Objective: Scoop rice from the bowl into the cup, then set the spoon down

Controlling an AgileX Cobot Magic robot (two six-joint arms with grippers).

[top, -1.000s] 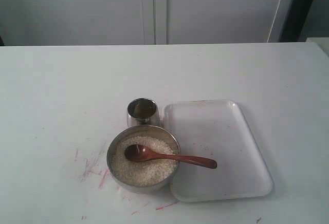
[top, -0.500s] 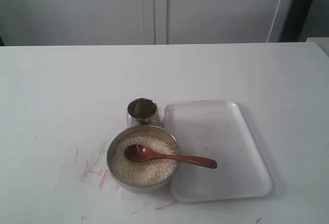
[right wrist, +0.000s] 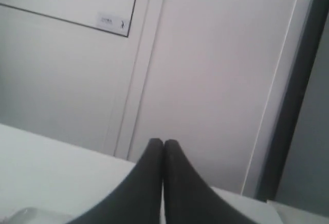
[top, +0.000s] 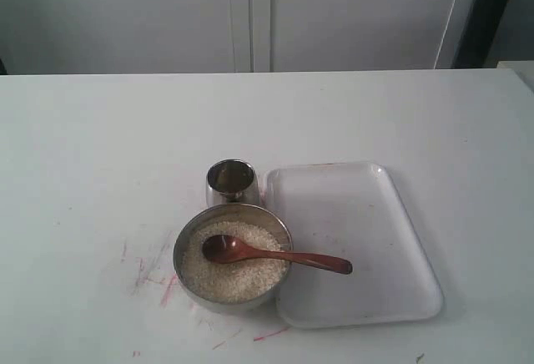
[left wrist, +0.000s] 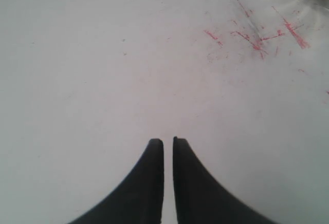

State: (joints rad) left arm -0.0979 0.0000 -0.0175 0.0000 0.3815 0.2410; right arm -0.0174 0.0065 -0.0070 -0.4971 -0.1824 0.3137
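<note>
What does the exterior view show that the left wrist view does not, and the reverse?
Only the exterior view: the bowl of rice, the spoon resting in it, the cup and a white tray. Only the left wrist view: the left claw, slightly open and empty. Both: the white table and its red marks; a shiny blur at the wrist view's edge may be the bowl.
</note>
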